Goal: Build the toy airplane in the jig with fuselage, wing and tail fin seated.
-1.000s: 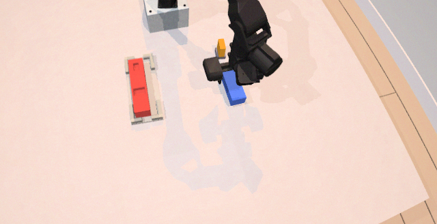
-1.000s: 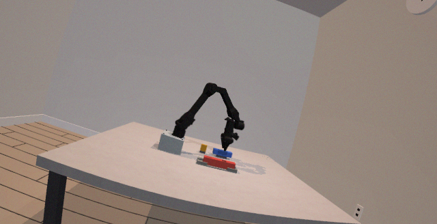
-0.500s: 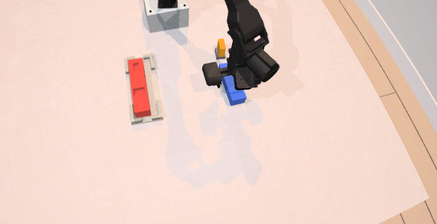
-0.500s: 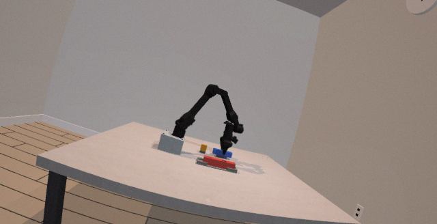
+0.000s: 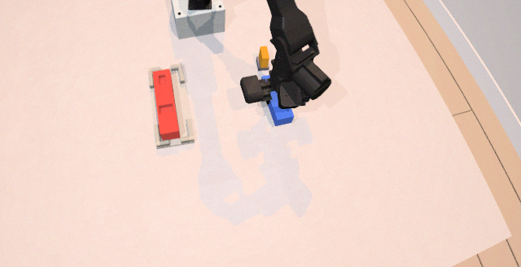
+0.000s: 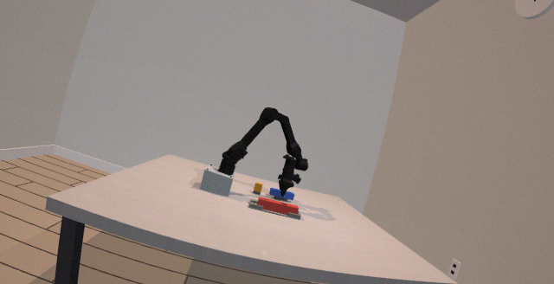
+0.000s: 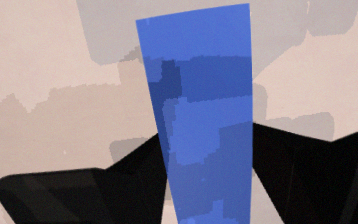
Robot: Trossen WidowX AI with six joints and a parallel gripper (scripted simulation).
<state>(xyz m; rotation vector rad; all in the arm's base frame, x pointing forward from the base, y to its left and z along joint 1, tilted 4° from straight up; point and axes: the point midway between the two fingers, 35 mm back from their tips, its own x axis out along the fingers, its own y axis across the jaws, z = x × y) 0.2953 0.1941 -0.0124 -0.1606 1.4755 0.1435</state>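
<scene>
The red fuselage (image 5: 166, 96) (image 6: 278, 206) lies lengthwise in the pale jig (image 5: 190, 134) (image 6: 295, 216), toward its left side in the top view, with two sockets facing up. Whether it sits fully flat is unclear. The blue wing (image 5: 282, 116) (image 6: 290, 196) (image 7: 200, 30) lies low at the table, to the right of the jig in the top view. My gripper (image 5: 272, 94) (image 6: 283, 194) (image 7: 202, 132) points down, shut on the wing across its width, with a finger against each long side. The wing's tab is hidden. The orange tail fin (image 5: 264, 57) (image 6: 258, 187) stands on a grey base beyond the wing.
The arm's pale box-shaped base (image 5: 201, 24) (image 6: 216, 183) stands behind the jig, toward the top of the top view. The tail fin is close to the wing's far end. The table edge (image 5: 427, 73) curves along the right.
</scene>
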